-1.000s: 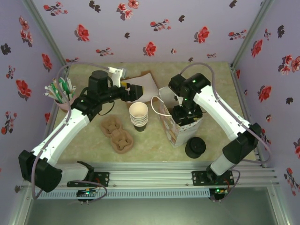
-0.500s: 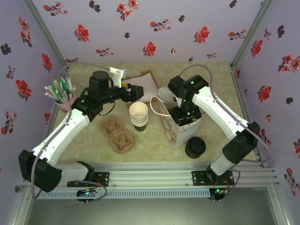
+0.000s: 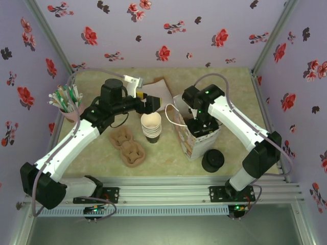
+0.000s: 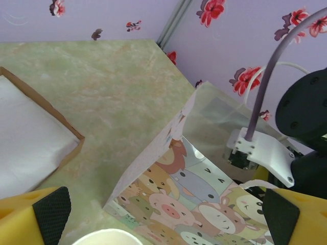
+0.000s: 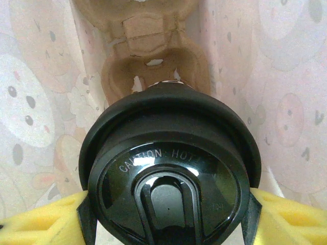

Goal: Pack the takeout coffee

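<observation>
My right tool is holding the takeout coffee. The yellow pads press on both sides, just under the black lid. The coffee is down inside the paper bag, with the animal pictures on the walls all around it. Below it, on the bag's floor, lies a brown cup carrier. The coffee hangs over that carrier and I cannot tell if it touches it yet. This arm has hardly moved in the last second.

My left tool has hardly moved either. It hangs over the stack of cups, close to the bag's left side. It is wide open and holds nothing.

I think this means the packing is nearly done. The coffee only has to sit down in the carrier and be let go. My left tool looks ready to take a cup from the stack. The bag is thin, so I should go gently.
</observation>
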You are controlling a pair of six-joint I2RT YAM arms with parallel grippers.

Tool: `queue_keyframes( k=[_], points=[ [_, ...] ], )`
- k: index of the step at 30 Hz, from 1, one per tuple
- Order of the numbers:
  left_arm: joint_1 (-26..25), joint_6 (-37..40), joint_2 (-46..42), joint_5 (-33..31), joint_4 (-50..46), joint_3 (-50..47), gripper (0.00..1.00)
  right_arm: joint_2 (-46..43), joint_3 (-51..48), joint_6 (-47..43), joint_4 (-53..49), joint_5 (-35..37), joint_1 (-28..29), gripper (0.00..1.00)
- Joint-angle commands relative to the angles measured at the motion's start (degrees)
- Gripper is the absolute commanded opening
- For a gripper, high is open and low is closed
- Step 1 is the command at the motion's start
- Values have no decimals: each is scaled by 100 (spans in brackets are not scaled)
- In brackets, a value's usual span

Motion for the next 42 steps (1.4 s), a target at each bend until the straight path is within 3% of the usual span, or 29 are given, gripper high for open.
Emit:
queue_keyframes(
  k=[1,13,42],
  points=[
    [-121,156,-100,-99,-38,94,99,-40,-120,-62,65,47,-19,69],
    [-513,238,-311,-367,-85,-10,99,-115,-392,-101,392,12,-19,69],
    [-611,292,-234,-590,-194,68,99,-409,-482,-136,606,81,4,69]
  ],
)
